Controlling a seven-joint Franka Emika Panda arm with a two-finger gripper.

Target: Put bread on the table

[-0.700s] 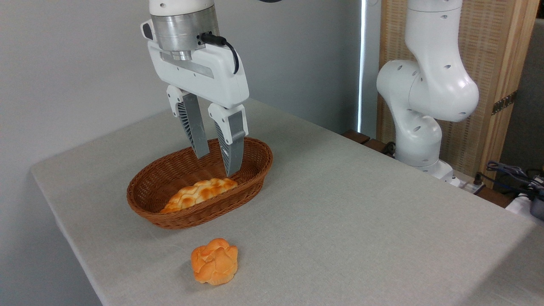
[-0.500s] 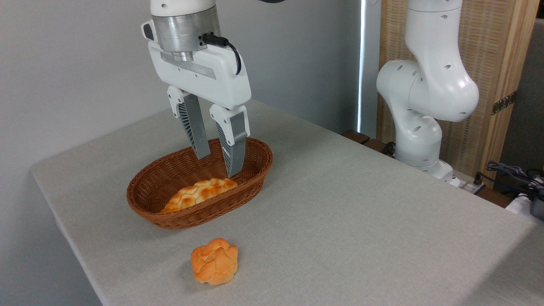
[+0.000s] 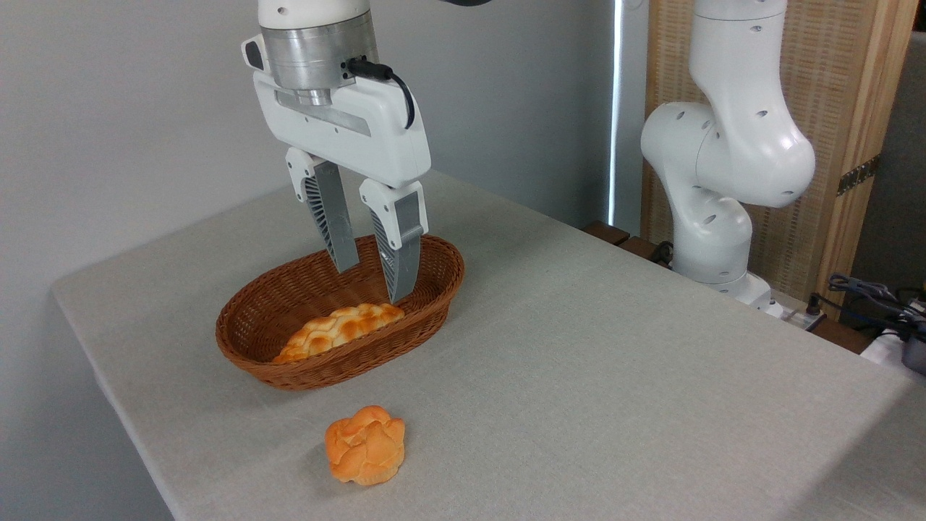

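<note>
A robotics lab: Panda arm point(image 3: 723, 145) mounted beside cloth-covered table point(image 3: 615, 362), loose cables point(image 3: 868, 293).

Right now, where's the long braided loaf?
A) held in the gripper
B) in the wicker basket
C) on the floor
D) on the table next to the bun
B: the loaf lies inside the basket, while the open gripper hangs empty above it and only the bun sits on the table.

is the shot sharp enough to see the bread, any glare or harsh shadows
Camera view: evenly lit and in focus; the bread in the basket shows its braided crust clearly. Only soft shadows, one under the bun on the table. A bright strip of daylight at the wall gap is the only blown-out spot. The gripper is crisp, without blur.
</note>
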